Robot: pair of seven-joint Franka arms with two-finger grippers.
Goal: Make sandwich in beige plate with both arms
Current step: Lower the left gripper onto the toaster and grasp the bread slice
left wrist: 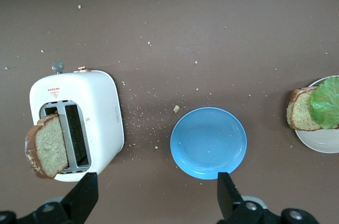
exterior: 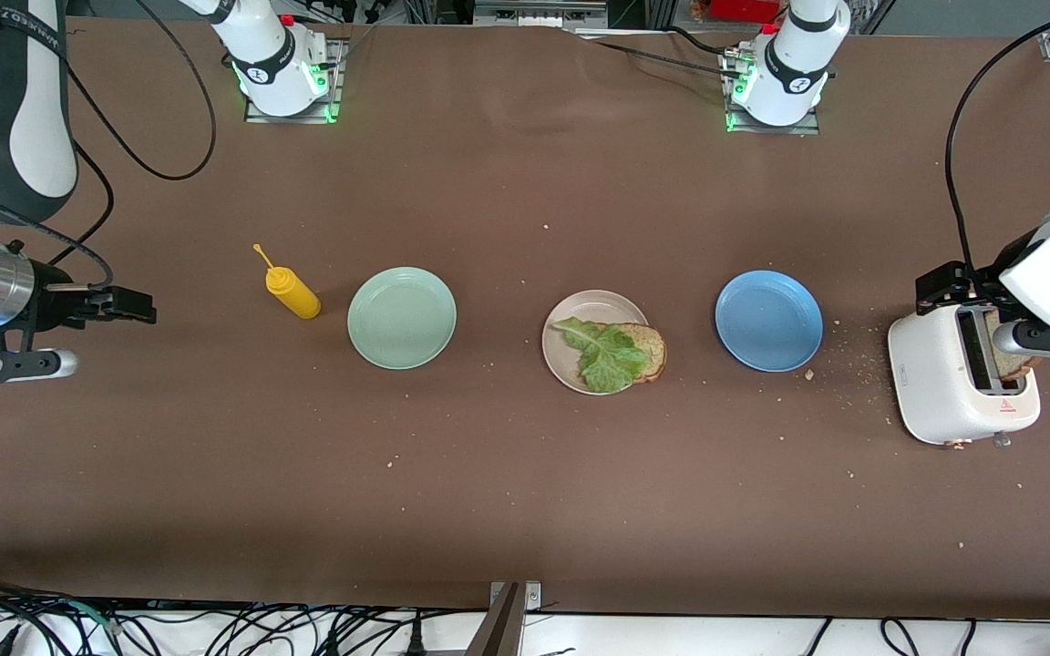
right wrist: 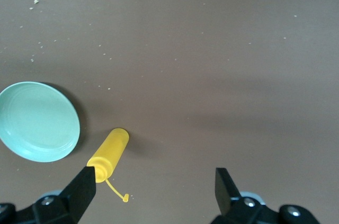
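Note:
The beige plate [exterior: 558, 357] sits mid-table and holds one brown bread slice [exterior: 650, 350] with a green lettuce leaf [exterior: 605, 352] on top. They also show in the left wrist view: plate [left wrist: 324, 143], slice [left wrist: 300, 110], leaf [left wrist: 326, 102]. A second bread slice [left wrist: 46, 145] stands tilted in a slot of the white toaster [left wrist: 100, 113] at the left arm's end [exterior: 931, 374]. My left gripper [left wrist: 157, 195] is open and empty, in the air beside the toaster [exterior: 935, 284]. My right gripper [exterior: 135, 305] is open and empty over the right arm's end, near the mustard bottle.
A blue plate [exterior: 768, 320] lies between the beige plate and the toaster. A mint-green plate [exterior: 402, 317] and a yellow mustard bottle [exterior: 293, 292] lie toward the right arm's end. Crumbs are scattered around the toaster.

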